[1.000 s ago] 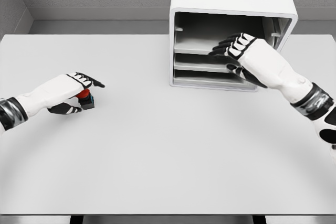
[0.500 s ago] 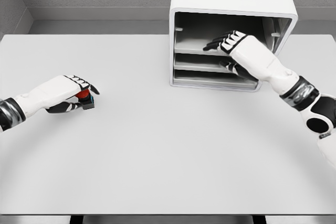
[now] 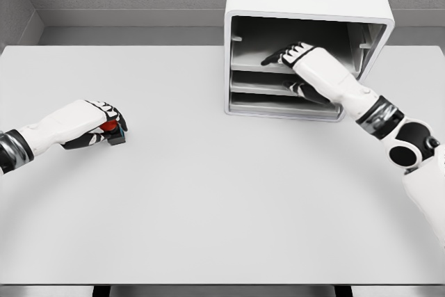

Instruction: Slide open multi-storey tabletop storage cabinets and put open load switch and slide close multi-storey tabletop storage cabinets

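My left hand [image 3: 94, 124] rests on the flat pale grey tabletop [image 3: 208, 193] near its left edge, fingers curled around the small load switch with a red top and dark base [image 3: 112, 131]; the red cap shows between thumb and fingers, and the dark base touches the table. The white box-shaped tabletop storage cabinet with grey inner trays [image 3: 306, 5] stands at the far side, right of centre, well apart from the switch. Its front is open, showing three stacked levels. My right hand [image 3: 299, 60] reaches into the cabinet mouth, fingers extended and loose over the upper tray [image 3: 254, 62], thumb dropped toward the middle tray [image 3: 261, 87]; it holds nothing. Between switch and cabinet lies a broad bare stretch of table. The cabinet's left wall sits close to my right fingertips.
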`<state>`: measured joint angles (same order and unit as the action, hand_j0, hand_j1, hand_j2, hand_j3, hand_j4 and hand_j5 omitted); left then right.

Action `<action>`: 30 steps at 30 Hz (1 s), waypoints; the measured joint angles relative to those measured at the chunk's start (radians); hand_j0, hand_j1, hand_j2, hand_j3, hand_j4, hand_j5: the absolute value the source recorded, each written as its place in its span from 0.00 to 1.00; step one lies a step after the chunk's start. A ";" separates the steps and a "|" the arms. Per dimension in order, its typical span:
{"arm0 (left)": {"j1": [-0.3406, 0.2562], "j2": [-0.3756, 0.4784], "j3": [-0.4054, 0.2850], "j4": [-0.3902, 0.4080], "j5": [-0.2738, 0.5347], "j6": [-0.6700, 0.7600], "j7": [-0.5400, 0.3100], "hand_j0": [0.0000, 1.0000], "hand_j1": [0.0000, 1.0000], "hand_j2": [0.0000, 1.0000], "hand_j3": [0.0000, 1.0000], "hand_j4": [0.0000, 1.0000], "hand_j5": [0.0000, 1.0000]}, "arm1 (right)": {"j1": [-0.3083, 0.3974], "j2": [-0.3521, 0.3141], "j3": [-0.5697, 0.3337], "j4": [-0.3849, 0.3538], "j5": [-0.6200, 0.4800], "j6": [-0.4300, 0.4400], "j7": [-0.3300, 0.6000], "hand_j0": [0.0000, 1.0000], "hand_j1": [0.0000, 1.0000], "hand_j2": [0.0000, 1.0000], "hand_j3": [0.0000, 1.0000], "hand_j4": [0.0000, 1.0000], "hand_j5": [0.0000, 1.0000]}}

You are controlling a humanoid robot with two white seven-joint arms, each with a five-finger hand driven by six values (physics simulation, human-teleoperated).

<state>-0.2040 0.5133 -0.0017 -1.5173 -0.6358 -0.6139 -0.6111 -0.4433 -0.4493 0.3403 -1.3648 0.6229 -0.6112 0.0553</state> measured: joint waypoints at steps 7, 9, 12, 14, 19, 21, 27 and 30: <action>-0.002 0.000 0.001 -0.008 0.000 0.000 0.000 0.44 0.44 0.44 0.44 0.44 0.44 | -0.025 0.028 0.002 0.053 0.001 0.000 0.023 0.73 0.73 0.73 0.73 0.73 0.73; 0.000 0.000 0.002 -0.012 0.000 0.000 0.000 0.43 0.43 0.43 0.43 0.43 0.43 | -0.028 0.034 0.010 0.063 0.002 0.000 0.025 0.73 0.73 0.73 0.73 0.73 0.73; -0.002 0.000 0.003 -0.020 -0.001 -0.001 0.000 0.43 0.43 0.43 0.43 0.43 0.43 | -0.026 0.037 0.016 0.071 -0.001 0.000 0.024 0.73 0.73 0.73 0.73 0.73 0.73; -0.002 0.000 0.005 -0.025 0.000 0.000 0.000 0.43 0.43 0.43 0.43 0.43 0.43 | -0.023 0.038 0.017 0.072 -0.007 0.001 0.022 0.73 0.73 0.73 0.73 0.73 0.73; -0.006 0.000 0.006 -0.035 0.001 0.000 0.000 0.43 0.43 0.43 0.43 0.43 0.43 | -0.018 0.032 0.018 0.067 -0.005 0.001 0.023 0.73 0.73 0.73 0.73 0.73 0.73; -0.006 0.000 0.007 -0.044 0.001 0.000 0.000 0.43 0.43 0.43 0.43 0.43 0.43 | -0.015 0.028 0.019 0.064 -0.002 0.000 0.024 0.73 0.73 0.73 0.73 0.73 0.73; -0.006 0.005 0.008 -0.071 0.001 0.000 0.000 0.43 0.43 0.43 0.43 0.43 0.43 | -0.005 0.002 0.019 0.029 -0.001 0.000 0.023 0.74 0.74 0.74 0.74 0.74 0.74; -0.006 0.007 0.009 -0.083 0.003 -0.001 0.000 0.43 0.43 0.43 0.43 0.43 0.43 | 0.003 -0.009 0.017 0.011 -0.003 0.000 0.022 0.73 0.73 0.73 0.73 0.73 0.73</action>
<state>-0.2102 0.5201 0.0076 -1.6004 -0.6331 -0.6144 -0.6113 -0.4403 -0.4583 0.3573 -1.3534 0.6202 -0.6114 0.0775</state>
